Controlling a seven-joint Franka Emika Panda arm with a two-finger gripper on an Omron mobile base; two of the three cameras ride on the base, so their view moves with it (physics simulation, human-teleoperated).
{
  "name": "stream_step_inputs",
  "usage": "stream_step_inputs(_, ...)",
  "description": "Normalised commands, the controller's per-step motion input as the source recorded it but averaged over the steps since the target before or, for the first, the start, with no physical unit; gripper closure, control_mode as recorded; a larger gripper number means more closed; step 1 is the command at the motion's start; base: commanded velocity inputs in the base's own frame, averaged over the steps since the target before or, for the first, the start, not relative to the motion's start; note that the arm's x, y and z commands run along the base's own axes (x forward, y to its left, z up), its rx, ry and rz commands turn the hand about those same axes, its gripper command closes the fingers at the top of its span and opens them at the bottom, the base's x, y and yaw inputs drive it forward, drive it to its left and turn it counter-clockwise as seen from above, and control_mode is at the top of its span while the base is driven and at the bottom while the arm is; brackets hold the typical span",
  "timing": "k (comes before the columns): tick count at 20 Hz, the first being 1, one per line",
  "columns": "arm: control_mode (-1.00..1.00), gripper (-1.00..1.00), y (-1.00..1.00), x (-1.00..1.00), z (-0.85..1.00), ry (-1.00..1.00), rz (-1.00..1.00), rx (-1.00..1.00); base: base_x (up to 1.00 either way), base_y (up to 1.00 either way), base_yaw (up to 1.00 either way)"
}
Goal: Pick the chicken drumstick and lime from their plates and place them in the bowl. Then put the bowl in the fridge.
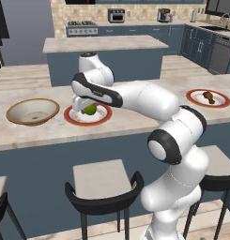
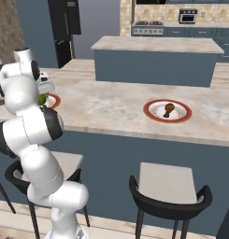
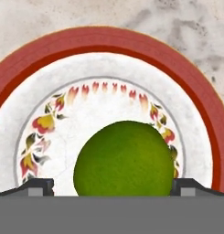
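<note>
The fingers stand wide open either side of the lime, apparently not yet touching it. The lime sits on its red-rimmed plate on the worktop, beside the bowl.

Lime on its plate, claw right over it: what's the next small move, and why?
Probably close the claw on the lime. In the hand view the open fingertips stand on either side of the lime, which rests on its red-rimmed plate. The bowl waits just beside that plate.
</note>
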Motion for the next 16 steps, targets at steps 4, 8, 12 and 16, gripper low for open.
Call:
stream_step_inputs(4,-1.0,-1.0,-0.01,-0.1,-0.11,0.0,-0.14,-0.02,0.0,0.0,0.0)
stream_step_inputs(8,-1.0,1.0,-0.01,-0.11,-0.08,0.0,-0.14,-0.01,0.0,0.0,0.0)
stream_step_inputs(12,-1.0,1.0,0.0,-0.07,-0.05,0.01,-0.13,-0.01,0.0,0.0,0.0)
stream_step_inputs(16,-1.0,1.0,-0.02,-0.04,-0.02,0.02,-0.12,-0.01,0.0,0.0,0.0)
